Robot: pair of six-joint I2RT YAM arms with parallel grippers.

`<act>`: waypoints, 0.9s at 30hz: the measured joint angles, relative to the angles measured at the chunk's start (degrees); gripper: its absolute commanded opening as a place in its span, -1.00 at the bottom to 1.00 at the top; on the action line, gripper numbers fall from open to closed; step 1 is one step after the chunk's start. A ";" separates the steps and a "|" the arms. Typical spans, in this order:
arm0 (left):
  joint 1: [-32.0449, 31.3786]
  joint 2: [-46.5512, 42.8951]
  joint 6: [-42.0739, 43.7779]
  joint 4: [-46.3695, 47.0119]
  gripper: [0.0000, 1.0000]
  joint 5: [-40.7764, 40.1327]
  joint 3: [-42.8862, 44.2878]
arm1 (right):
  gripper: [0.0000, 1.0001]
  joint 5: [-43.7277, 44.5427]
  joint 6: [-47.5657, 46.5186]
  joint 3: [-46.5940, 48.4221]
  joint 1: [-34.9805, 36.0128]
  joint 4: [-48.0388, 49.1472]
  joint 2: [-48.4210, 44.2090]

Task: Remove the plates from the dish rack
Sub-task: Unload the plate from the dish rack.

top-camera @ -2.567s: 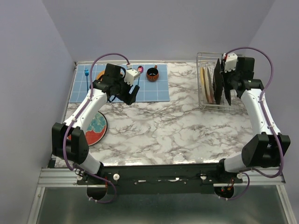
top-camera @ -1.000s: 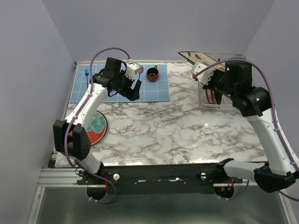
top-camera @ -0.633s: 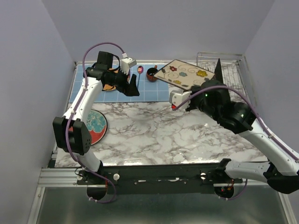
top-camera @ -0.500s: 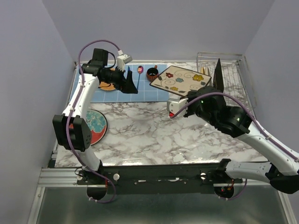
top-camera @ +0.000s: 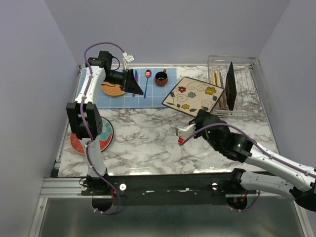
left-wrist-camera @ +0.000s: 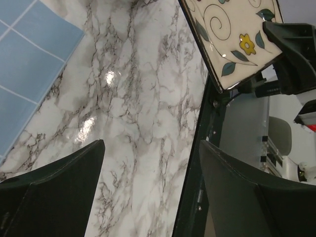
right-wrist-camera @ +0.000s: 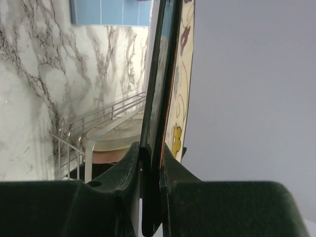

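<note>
My right gripper (right-wrist-camera: 150,153) pinches the plate (top-camera: 193,95) by its edge, tilted left of the rack (top-camera: 245,79), ready to lay flat; my left gripper (left-wrist-camera: 150,177) hangs wide, empty.

The left arm stretches toward eleven o'clock, its left gripper (left-wrist-camera: 151,145) spread wide. The right gripper (right-wrist-camera: 150,148), near centre, pinches a square cream floral plate (top-camera: 193,95).

White links (top-camera: 274,161), black joints (top-camera: 80,117), purple cables (top-camera: 101,45) — left pincer (left-wrist-camera: 150,143) fingers (left-wrist-camera: 54,182) dark wedges

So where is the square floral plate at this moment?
Top view: right of centre, the square floral plate is held in the right pincer, between the blue mat and the dish rack.
</note>
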 measured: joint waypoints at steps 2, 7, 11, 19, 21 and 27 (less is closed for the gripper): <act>-0.07 0.79 0.59 -1.07 0.71 0.39 -0.35 | -0.99 0.37 -1.57 -1.99 0.90 2.97 -0.09; -0.28 0.96 0.87 -2.14 0.70 0.74 -0.28 | -0.99 1.07 -6.43 -5.62 3.74 10.88 0.04; -0.39 0.98 0.39 -2.43 0.69 0.74 0.24 | -0.99 1.55 -9.03 -5.64 5.33 15.96 0.83; -2.67 0.98 -5.55 -2.60 0.69 0.81 3.02 | -0.99 2.32 -12.57 -5.81 7.82 23.32 3.21; -3.08 0.98 -7.72 -2.12 0.69 0.96 3.78 | -0.99 2.32 -12.76 -6.01 7.93 23.54 3.52; -3.63 0.98 -13.75 1.20 0.69 0.98 4.76 | -0.99 2.38 -12.90 -7.93 8.11 24.09 3.50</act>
